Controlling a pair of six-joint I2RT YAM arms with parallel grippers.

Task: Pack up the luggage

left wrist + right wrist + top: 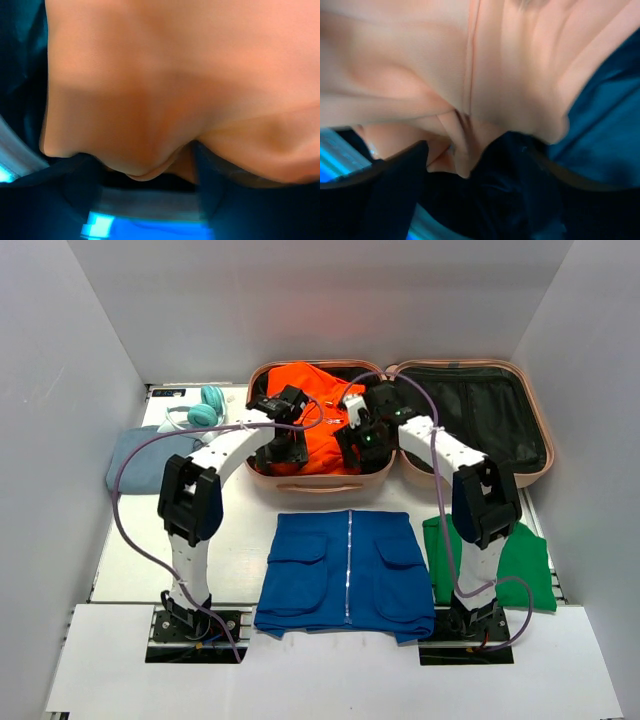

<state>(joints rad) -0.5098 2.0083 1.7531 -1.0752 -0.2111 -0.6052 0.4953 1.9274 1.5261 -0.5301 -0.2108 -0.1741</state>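
Luggage [320,480] is found past the blue jacket [345,575] and green garment [525,560] — opened flat at the far side of the worktop [130,540]. Inside its left half, the left claw [142,195] and right claw [470,185] are held parted over an orange garment [320,390], nothing clamped.

The orange garment [165,85] fills the left wrist view, out of focus and cut off at the top and right side. Beneath it the left gripper [145,192] shows its fingers [67,197] only as dark blurs. The right gripper [475,167] is just as smeared, with a fold of cloth hanging between its fingers [385,200]. From above, both sets of fingertips are hidden beneath the grippers' own bodies, and it cannot be told whether cloth touches them.
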